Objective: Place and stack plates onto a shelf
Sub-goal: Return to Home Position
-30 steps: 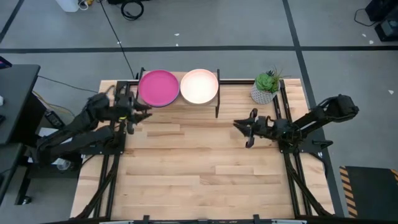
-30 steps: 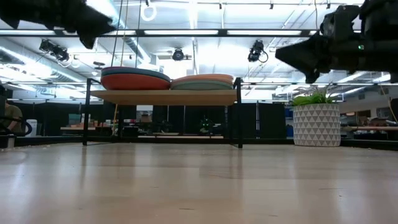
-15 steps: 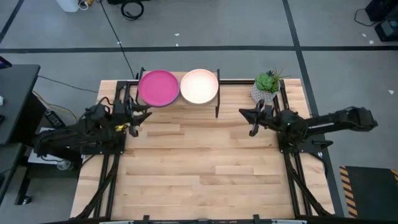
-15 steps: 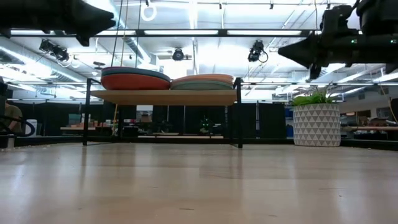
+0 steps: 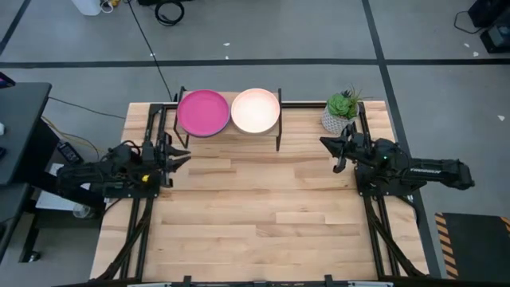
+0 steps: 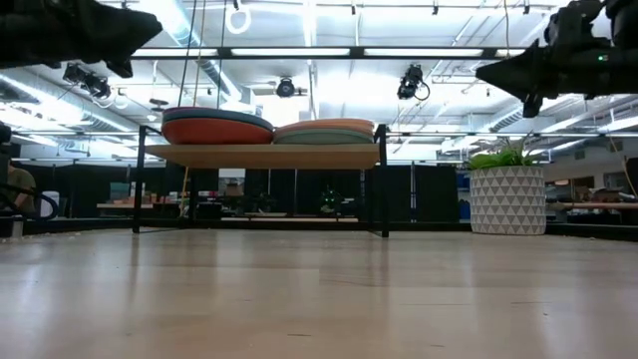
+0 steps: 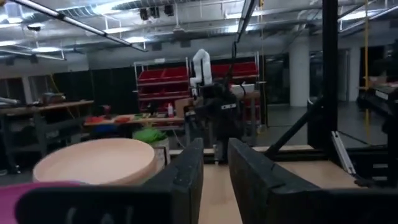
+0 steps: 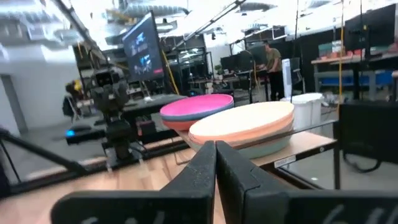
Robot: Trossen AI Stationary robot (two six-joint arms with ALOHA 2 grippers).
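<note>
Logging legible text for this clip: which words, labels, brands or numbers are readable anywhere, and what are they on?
No text can be read in any view.
Small white label on the shelf edge: print too small to read.
Monitor screen in the room behind: blurred, unreadable.
Pink plate, cream plate and planter: no markings visible.

Two plate stacks point(image 5: 205, 112), perhaps four each; one shelf point(image 6: 261, 156); one plant point(image 5: 341, 110).
</note>
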